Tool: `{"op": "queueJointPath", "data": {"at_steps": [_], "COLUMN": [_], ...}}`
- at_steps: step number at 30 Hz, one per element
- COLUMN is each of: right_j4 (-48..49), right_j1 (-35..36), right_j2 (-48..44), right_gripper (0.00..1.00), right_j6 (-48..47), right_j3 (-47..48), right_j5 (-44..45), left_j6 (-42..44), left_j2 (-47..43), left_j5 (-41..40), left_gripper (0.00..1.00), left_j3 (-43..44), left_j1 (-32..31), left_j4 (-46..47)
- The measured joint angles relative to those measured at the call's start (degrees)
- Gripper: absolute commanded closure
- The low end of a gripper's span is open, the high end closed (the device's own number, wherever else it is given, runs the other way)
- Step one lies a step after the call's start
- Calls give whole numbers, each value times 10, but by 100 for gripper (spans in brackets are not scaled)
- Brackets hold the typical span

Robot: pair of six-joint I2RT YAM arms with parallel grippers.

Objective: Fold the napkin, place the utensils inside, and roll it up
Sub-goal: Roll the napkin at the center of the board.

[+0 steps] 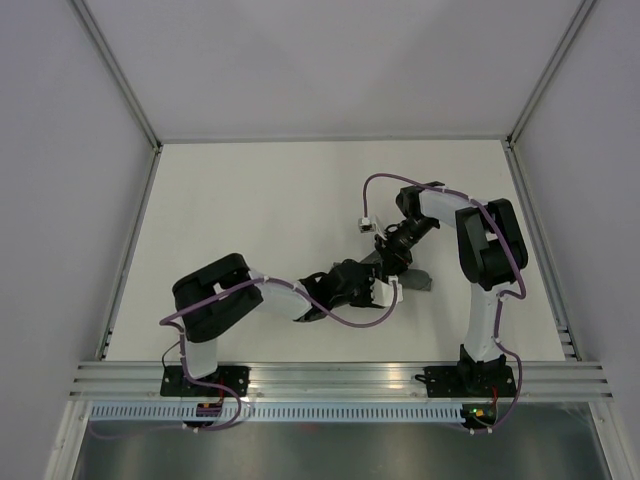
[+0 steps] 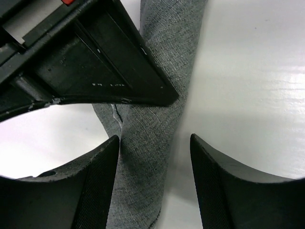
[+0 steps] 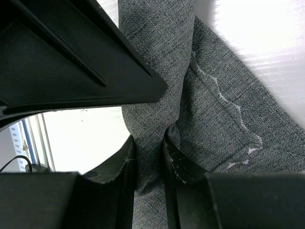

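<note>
Right of the desk's (image 1: 250, 200) middle, nearer its front edge than its back, the napkin (image 1: 416, 281) lies bunched into a narrow grey strip, and both arms meet over it. The right hand (image 3: 148, 143) is closed on the cloth: its two fingers (image 3: 116, 179) stand close together with a thin fold of grey fabric pinched between them. The rest of the napkin spreads away to one side, its pale stitched line running wavy across the folds. The left hand (image 2: 153, 138) is spread wide and grips nothing; its fingers (image 2: 97, 188) straddle the strip, one tip at the cloth's edge, the other apart from it with bare white desk between. A black finger of the other hand crosses each wrist view from the upper left, over the strip. From above, the two hands sit just beside each other, the right one toward the back edge, the left toward the front, with a grey corner of napkin poking out toward the desk's right edge
</note>
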Motion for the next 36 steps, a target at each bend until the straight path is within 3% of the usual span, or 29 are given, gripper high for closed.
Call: {"op": "queueJointPath", "data": {"at_steps": [7,12,13,19,23,30,36], "right_j4": [-9,-18,-20,-24,-24,-43,-42], "right_j1": [-3,-4,-4,-7,-10,-28,-90], "right_j2": [9,16,17,18,16,15,2], "right_gripper": [86,82,80,61,43,35,33], "right_j6": [1,4,4,5,10,12,24], "right_j3": [7,15,16,17,17,28,52], "right_j5": [-6,-8,-8,-7,-10,-19,-32], "left_j6": [-4,-17,-19,-30,-46,-64,-82], "left_j2": [14,23,24,27,28,36,39], "left_j5": [28,51,57,89,115,152,190], "left_gripper": [43,65,75,94,98,98,98], "left_j3": [27,49,54,83,98,125,141], "left_j1": [19,24,25,33,43,57,73], "left_j4": [-22,-58,-69,-124,-148,-185,-211]}}
